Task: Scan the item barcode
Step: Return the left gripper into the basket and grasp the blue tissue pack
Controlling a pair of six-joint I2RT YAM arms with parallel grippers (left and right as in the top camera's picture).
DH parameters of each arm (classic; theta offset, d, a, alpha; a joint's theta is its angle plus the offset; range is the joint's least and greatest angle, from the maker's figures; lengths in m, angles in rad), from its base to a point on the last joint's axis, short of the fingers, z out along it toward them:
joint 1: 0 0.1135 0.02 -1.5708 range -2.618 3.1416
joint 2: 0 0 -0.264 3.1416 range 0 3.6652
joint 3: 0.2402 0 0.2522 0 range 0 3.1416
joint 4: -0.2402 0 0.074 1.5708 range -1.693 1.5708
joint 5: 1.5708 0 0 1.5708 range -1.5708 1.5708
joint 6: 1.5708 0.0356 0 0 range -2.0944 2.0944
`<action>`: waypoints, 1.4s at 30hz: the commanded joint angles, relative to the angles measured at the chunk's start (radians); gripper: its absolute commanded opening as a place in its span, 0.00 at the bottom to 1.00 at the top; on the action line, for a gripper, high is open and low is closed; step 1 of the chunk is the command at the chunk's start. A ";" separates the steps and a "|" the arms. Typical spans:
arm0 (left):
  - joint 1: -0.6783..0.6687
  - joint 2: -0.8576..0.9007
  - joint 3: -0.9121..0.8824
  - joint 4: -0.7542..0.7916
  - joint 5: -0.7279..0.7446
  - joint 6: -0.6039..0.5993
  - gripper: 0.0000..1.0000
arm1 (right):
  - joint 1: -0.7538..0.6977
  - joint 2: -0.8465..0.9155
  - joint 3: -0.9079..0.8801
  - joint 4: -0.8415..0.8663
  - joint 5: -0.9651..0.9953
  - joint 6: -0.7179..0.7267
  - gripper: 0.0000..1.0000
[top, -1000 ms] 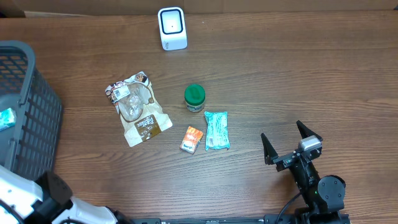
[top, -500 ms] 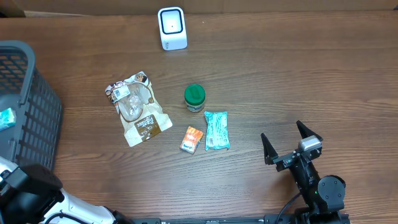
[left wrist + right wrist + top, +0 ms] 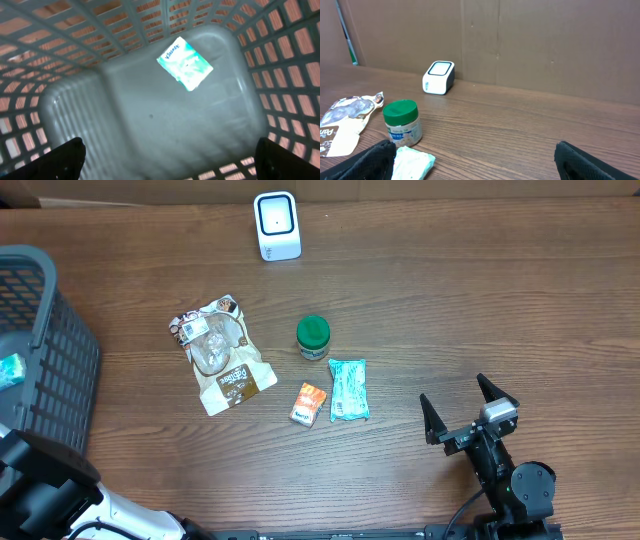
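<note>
Seemingly about to be grasped, the tissue pack [image 3: 185,63] is lying in the basket [image 3: 60,360] at 9 o'clock; the left fingers [image 3: 67,157] are hanging apart above it while the left arm [image 3: 50,490] is shifting. The snack bag [image 3: 220,358], jar [image 3: 313,337], orange box [image 3: 309,403] and teal packet [image 3: 348,390] are waiting on the table [image 3: 450,300] below the scanner [image 3: 277,225] at 12 o'clock; the right fingers [image 3: 432,420] are gaping idle.

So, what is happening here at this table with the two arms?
Nothing is held. The left arm hangs over the grey plastic mesh basket, jaws open; a teal tissue pack lies on the basket's floor. The right arm rests apart from the items, jaws open. A brown snack bag, a green-lidded jar, a small orange box and a teal packet lie untouched in front of the white barcode scanner.
</note>
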 commanded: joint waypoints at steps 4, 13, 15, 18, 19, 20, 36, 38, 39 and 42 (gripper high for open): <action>0.005 -0.006 -0.081 0.129 -0.020 0.163 0.92 | -0.002 -0.008 -0.011 0.005 -0.005 0.006 1.00; 0.003 -0.006 -0.243 0.396 -0.016 0.347 0.90 | -0.002 -0.008 -0.011 0.005 -0.005 0.006 1.00; 0.003 -0.006 -0.290 0.453 -0.013 0.369 0.88 | -0.002 -0.008 -0.011 0.005 -0.005 0.006 1.00; 0.002 -0.006 -0.373 0.543 -0.010 0.401 0.86 | -0.002 -0.008 -0.011 0.005 -0.005 0.006 1.00; -0.002 -0.006 -0.407 0.577 -0.010 0.421 0.85 | -0.002 -0.008 -0.011 0.005 -0.005 0.006 1.00; -0.003 -0.006 -0.423 0.593 -0.010 0.434 0.84 | -0.002 -0.008 -0.011 0.005 -0.005 0.006 1.00; -0.033 0.084 -0.500 0.708 -0.011 0.502 0.83 | -0.002 -0.008 -0.011 0.005 -0.005 0.006 1.00; -0.035 0.090 -0.500 0.728 -0.010 0.506 0.83 | -0.002 -0.008 -0.011 0.005 -0.005 0.006 1.00; -0.035 0.091 -0.500 0.738 -0.010 0.507 0.83 | -0.002 -0.008 -0.011 0.005 -0.005 0.006 1.00; -0.035 0.104 -0.500 0.764 -0.010 0.520 0.83 | -0.002 -0.008 -0.011 0.005 -0.005 0.006 1.00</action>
